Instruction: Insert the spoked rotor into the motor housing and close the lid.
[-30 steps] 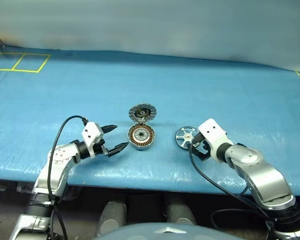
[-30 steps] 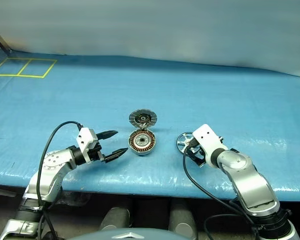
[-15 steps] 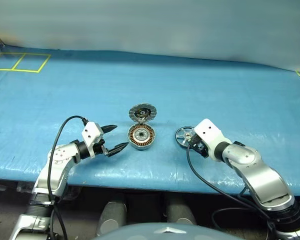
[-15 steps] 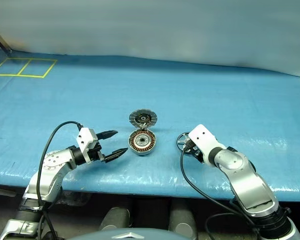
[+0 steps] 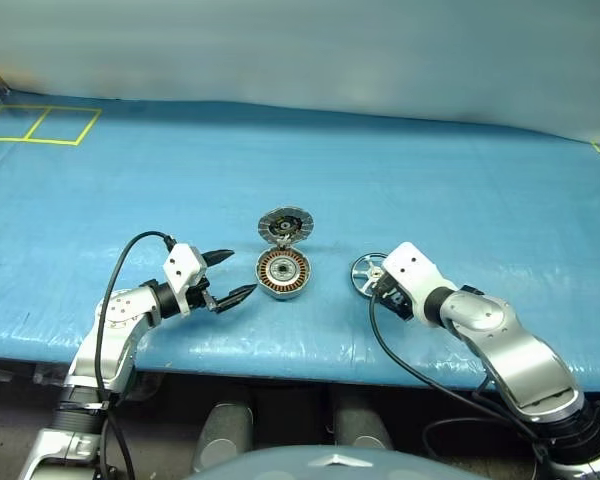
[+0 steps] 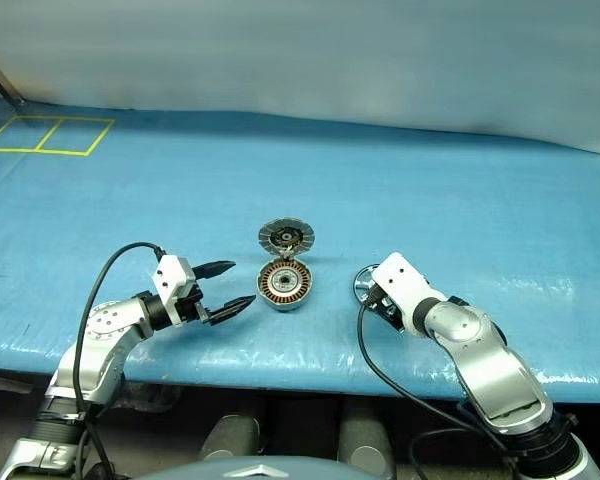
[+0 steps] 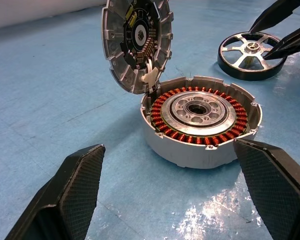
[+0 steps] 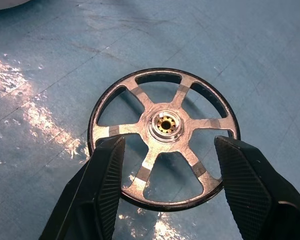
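The motor housing (image 5: 281, 273), a short silver can with copper windings, stands on the blue mat with its lid (image 5: 284, 225) hinged up behind it. To its right the spoked rotor (image 5: 366, 271) lies flat on the mat. My right gripper (image 8: 170, 145) hangs open just over the rotor (image 8: 163, 137). One finger is on each side of the hub, their tips over the near rim. My left gripper (image 5: 238, 274) is open on the housing's left, level with it and apart from it. The left wrist view shows the housing (image 7: 202, 120), the lid (image 7: 136, 42) and the rotor (image 7: 250, 49).
A blue mat (image 5: 430, 180) covers the table, whose front edge runs just below both hands. Yellow tape squares (image 5: 40, 124) mark the far left corner. A pale wall stands behind the table.
My right hand has turned slightly left over the rotor and now hides more of it in the head views. The left arm, housing and lid have not moved.
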### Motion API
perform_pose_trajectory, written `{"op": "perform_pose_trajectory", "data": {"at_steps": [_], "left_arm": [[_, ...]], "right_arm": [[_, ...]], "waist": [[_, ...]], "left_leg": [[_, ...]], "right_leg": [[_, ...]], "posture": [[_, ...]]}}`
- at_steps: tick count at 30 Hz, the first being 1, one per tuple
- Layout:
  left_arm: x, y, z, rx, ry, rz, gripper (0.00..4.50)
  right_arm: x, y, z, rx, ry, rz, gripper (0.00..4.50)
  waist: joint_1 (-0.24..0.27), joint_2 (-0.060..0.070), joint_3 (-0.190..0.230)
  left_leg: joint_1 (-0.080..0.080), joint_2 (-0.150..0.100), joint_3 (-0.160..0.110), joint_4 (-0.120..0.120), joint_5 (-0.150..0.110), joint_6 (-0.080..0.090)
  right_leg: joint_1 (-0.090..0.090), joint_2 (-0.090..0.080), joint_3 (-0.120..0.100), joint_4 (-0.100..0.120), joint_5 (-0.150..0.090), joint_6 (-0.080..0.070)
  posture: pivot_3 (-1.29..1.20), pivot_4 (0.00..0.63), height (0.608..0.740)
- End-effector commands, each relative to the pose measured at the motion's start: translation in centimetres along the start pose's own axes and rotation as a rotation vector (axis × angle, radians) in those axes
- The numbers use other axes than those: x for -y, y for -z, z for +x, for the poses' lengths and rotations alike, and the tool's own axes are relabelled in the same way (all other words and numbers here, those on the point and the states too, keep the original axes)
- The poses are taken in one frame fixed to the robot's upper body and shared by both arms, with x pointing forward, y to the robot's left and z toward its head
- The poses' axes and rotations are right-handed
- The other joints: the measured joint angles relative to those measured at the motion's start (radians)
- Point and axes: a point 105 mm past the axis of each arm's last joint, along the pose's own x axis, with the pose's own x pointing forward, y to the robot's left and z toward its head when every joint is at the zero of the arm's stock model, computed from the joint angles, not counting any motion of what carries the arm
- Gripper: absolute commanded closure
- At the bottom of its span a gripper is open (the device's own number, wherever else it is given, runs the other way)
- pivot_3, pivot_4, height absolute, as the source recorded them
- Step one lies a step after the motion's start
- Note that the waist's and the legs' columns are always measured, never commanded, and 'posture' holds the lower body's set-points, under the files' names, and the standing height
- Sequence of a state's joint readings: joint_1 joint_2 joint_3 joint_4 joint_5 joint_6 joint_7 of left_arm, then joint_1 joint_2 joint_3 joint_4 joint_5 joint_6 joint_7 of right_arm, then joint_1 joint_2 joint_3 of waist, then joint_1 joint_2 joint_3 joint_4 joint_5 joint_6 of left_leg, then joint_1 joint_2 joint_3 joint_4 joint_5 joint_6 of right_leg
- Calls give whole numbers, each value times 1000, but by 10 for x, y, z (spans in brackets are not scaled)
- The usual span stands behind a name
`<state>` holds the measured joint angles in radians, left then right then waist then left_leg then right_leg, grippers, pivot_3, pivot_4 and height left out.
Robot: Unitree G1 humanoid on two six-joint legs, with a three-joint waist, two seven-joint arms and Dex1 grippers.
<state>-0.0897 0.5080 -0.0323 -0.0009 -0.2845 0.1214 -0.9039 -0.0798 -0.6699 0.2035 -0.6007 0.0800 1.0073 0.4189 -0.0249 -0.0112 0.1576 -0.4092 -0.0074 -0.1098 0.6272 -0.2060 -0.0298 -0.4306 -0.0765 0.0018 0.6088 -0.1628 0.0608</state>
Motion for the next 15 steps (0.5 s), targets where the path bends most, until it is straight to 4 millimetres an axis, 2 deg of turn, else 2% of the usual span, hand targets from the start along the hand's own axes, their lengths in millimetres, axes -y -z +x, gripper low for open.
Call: {"op": "perform_pose_trajectory", "data": {"at_steps": [1, 4, 8, 15], "left_arm": [[-1, -4, 0, 13, -8, 24, 0], [-1, -4, -1, 14, -10, 24, 0], [-1, -4, -1, 14, -11, 22, 0], [-2, -6, -2, 20, -4, 18, 0]], "right_arm": [[1, 1, -1, -2, 4, -13, 1512], [-1, 8, 1, -23, -5, 2, 2080], [2, 11, 2, -34, 14, 21, 3350], [1, 0, -1, 56, -3, 90, 3440]], "waist": [[0, 0, 0], [0, 0, 0], [1, -1, -1], [0, -1, -1]], "left_leg": [[0, 0, 0, 0, 0, 0], [0, 0, 0, 0, 0, 0], [1, 0, 0, 0, 0, 0], [1, 0, 0, 1, 0, 0]], "right_leg": [[0, 0, 0, 0, 0, 0], [0, 0, 0, 0, 0, 0], [1, 0, 0, 0, 0, 0], [2, 0, 0, 0, 0, 0]], "posture": [[0, 150, 740], [0, 150, 740], [0, 150, 740], [0, 150, 740]]}}
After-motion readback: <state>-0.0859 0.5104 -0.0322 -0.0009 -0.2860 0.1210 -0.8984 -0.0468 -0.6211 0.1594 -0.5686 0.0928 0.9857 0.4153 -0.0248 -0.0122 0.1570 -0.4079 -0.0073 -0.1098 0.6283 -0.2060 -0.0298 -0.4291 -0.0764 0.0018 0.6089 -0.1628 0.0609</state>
